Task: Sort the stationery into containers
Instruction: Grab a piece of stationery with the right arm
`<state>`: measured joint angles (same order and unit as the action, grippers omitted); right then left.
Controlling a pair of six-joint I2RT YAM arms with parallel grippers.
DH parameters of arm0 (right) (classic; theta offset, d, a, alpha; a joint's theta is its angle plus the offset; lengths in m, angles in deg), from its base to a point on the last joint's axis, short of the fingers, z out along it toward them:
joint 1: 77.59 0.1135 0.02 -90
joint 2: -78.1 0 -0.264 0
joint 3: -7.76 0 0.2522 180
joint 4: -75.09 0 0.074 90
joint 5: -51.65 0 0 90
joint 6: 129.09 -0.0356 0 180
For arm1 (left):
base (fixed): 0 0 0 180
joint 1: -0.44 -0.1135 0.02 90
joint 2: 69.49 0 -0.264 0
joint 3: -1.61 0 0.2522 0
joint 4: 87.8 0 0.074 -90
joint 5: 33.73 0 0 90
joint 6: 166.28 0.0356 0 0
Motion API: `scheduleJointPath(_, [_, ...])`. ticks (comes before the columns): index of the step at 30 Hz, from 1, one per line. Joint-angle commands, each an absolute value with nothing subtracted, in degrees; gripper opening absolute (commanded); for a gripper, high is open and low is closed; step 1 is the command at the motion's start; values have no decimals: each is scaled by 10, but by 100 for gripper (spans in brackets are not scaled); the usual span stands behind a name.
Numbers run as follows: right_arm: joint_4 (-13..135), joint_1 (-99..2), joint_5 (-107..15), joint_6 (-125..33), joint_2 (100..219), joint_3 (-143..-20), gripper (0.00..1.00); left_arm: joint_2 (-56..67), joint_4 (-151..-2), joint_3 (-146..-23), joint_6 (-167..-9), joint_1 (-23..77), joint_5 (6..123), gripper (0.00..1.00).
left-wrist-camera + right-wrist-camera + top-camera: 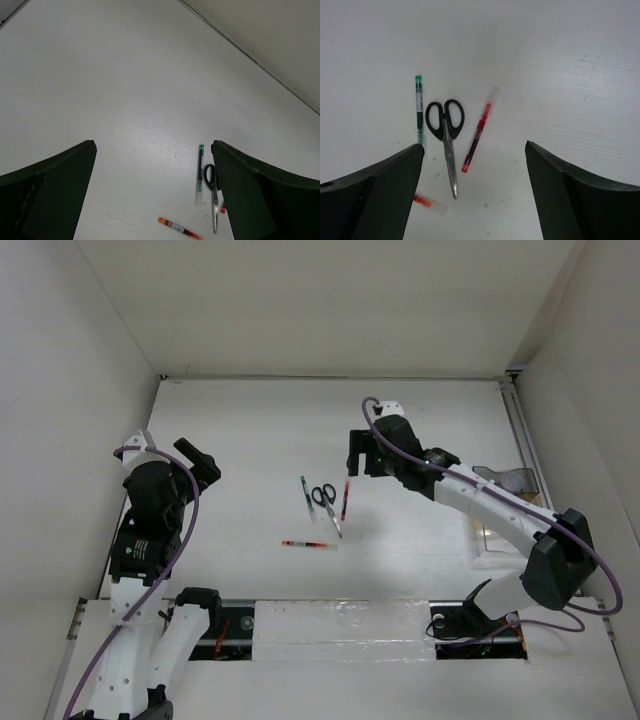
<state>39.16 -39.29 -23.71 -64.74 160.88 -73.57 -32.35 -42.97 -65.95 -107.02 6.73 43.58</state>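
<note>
Right gripper (pixel 360 464) hangs over the stationery with its jaws spread wide and nothing in them. It looks set up for a first pick rather than a carry.

The scissors (pixel 446 135) lie flat on the table (pixel 250 430), handles toward the far side and blades pointing back at the arms. They sit in the left part of the gap between the jaws in the wrist view. The green pen (pixel 419 110) is just beside them on the left and the red pen (pixel 477 135) just beside on the right, roughly parallel and centred under the gripper — probably the easiest grab. The other red pen (pixel 308 544) lies crosswise nearer the arms, a bit apart from the rest.

The boxes (pixel 505 485) sit well off to the right near the wall, beside the right arm, so that arm likely does the carrying. Can't make out the disc.

Left gripper (pixel 200 462) is parked well to the left, also wide open and empty, with the pile only off in the distance of its camera.
</note>
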Motion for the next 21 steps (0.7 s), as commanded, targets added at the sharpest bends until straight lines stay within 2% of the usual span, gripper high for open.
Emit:
scheduleJointPath(1, [421,-363,-232,-637,1636,-764,88,-316,-442,-656,-1076,67,423,100])
scheduleJointPath(7, [447,-329,-248,-612,1668,-769,79,-316,-442,-656,-1076,67,423,100])
scheduleJointPath(11, [408,-323,-183,-637,1706,-796,79,-311,-442,-656,-1076,67,423,100])
scheduleJointPath(14, [382,-329,-166,-664,1753,-829,75,-311,-442,-656,-1076,67,423,100])
scheduleJointPath(15, [374,-329,-156,-671,1763,-835,70,-311,-442,-656,-1076,67,423,100])
scheduleJointPath(21, [380,-335,-130,-699,1795,-836,69,-316,-442,-656,-1076,67,423,100])
